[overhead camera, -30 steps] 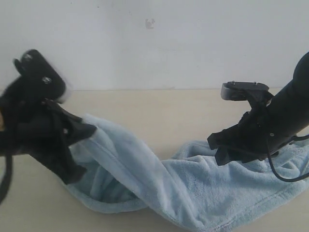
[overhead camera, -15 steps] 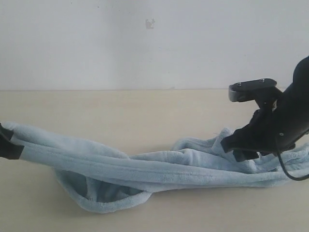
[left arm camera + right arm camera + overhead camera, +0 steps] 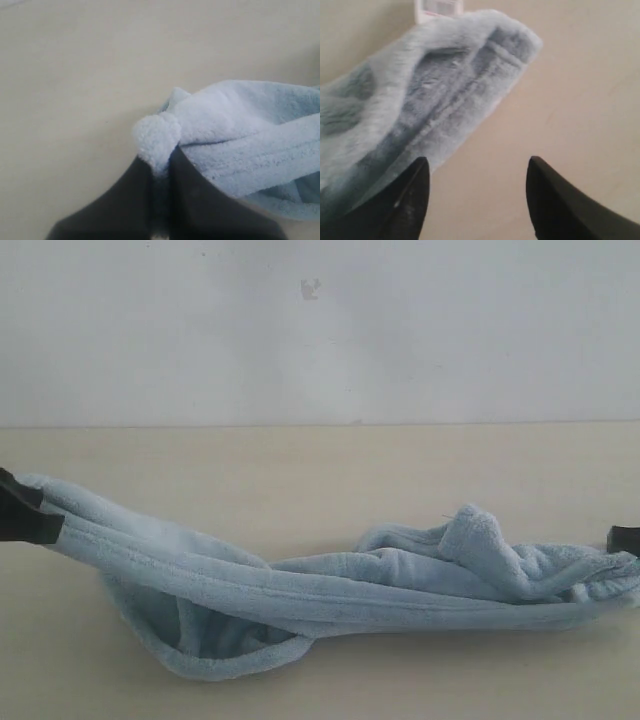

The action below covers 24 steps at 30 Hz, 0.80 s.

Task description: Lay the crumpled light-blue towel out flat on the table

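**A:** What has been altered in the last second?

**B:** The towel (image 3: 330,590) has been drawn out into a long, rolled band across the lower half of the frame, resting on the bench (image 3: 300,465). Its left end is pinched tight in the left tool (image 3: 160,167), which has been pulled out to the left edge of the exterior view.

**A:** And the right tool?

**B:** The right tool (image 3: 477,172) has been withdrawn to the right edge. Its jaws are spread wide and nothing is held. A hemmed corner with a white tag (image 3: 439,7) is seen just ahead of it.

**A:** What is meant by this for the task?

**B:** Length has been gained, but not width. Folds are bunched at centre-right, and a pouch sags at lower left. It is judged that the freed corner must be taken up before the cloth can be opened flat.
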Each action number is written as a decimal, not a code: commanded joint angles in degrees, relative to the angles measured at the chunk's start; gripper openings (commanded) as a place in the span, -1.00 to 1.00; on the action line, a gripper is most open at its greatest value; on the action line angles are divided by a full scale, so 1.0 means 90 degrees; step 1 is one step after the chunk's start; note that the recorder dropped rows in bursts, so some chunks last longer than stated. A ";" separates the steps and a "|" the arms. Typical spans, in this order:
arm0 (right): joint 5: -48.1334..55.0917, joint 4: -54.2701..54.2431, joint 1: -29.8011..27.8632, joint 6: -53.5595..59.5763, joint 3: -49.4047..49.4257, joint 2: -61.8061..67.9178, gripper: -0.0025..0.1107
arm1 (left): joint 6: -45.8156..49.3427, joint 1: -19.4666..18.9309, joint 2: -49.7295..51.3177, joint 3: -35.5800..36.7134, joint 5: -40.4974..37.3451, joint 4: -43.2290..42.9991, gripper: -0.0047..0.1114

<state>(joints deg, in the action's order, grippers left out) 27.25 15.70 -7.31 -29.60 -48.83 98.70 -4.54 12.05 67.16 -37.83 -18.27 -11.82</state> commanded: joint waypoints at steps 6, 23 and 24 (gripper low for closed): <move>-0.0403 -0.5035 -0.0827 0.4616 -0.0016 0.0436 0.01 | -0.0064 -0.0022 0.0708 -0.0007 0.1108 0.0053 -0.85; -0.0231 -0.5771 -0.0827 0.5113 -0.0229 0.0726 -0.95 | -0.0064 -0.0022 0.1126 -0.0032 0.1230 0.0218 -0.85; -0.0159 -0.5924 -0.0827 0.5113 -0.0229 0.0697 -0.95 | -0.0064 -0.0022 0.1110 -0.0064 0.1210 0.0218 -0.85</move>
<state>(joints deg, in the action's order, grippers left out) 24.72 -35.39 -14.33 15.83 -50.63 105.36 -4.54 12.05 77.42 -37.83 -8.33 -10.44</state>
